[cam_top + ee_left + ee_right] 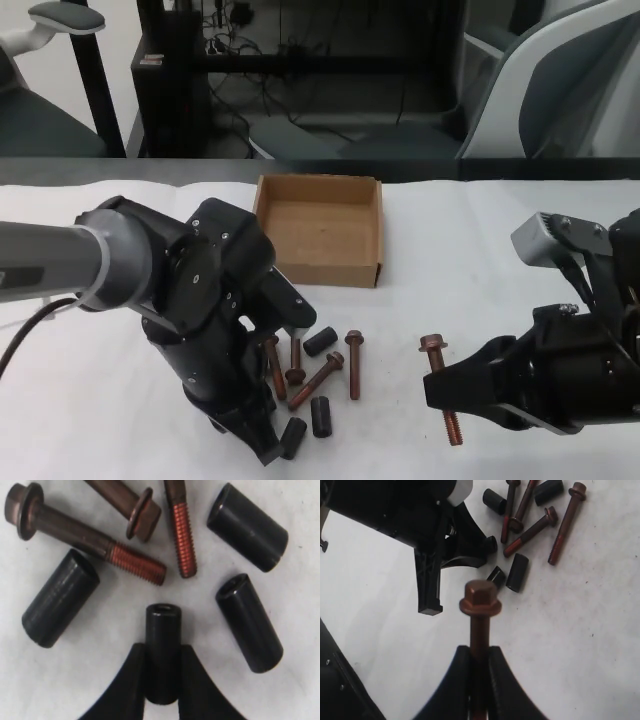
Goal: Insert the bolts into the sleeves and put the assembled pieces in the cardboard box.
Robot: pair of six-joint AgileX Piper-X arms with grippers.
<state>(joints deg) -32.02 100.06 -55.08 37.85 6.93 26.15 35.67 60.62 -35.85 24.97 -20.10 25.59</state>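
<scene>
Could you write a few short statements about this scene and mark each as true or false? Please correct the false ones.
1. The left gripper is shut on a black sleeve. True.
2. The right gripper holds a sleeve. False: it holds a bolt.
3. The cardboard box already contains assembled pieces. False: no piece lies in it.
4. Some loose bolts and loose sleeves lie on the white cloth near the box. True.

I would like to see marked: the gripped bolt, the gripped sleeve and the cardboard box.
gripped bolt (480,594), right wrist view, on its hexagonal head.
gripped sleeve (162,640), left wrist view, on its side.
cardboard box (330,273), high view, on its near wall.
</scene>
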